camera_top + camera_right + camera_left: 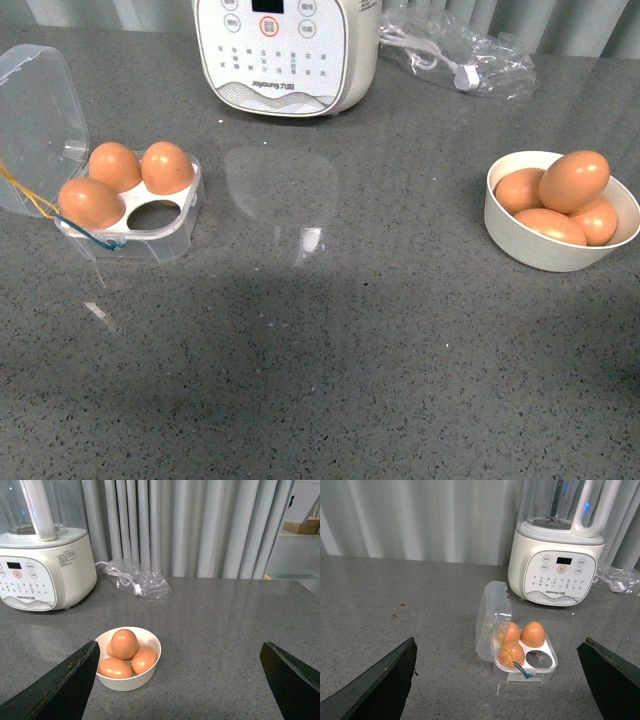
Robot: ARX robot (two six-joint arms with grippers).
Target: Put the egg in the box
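The clear box (pixel 172 236) sits open at the left, lid (pixel 38 120) tilted back. Three orange-brown eggs (pixel 167 167) fill its slots; the front right slot (pixel 155 214) is empty. Yellow and blue loops (pixel 40 205) hang at its left. Several more eggs (pixel 573 181) lie in a round white bowl (pixel 545 253) at the right. Only a bit of my right gripper shows in the front view. My left gripper (pixel 497 680) is open, set back from the box (pixel 540 672). My right gripper (pixel 180 680) is open, set back from the bowl (pixel 125 682), whose eggs (pixel 124 643) show between its two fingers (pixel 60 687).
A white blender (pixel 286 55) stands at the back centre. A clear plastic bag with a cord (pixel 460 50) lies at the back right. Grey curtains hang behind the grey speckled table (pixel 330 340).
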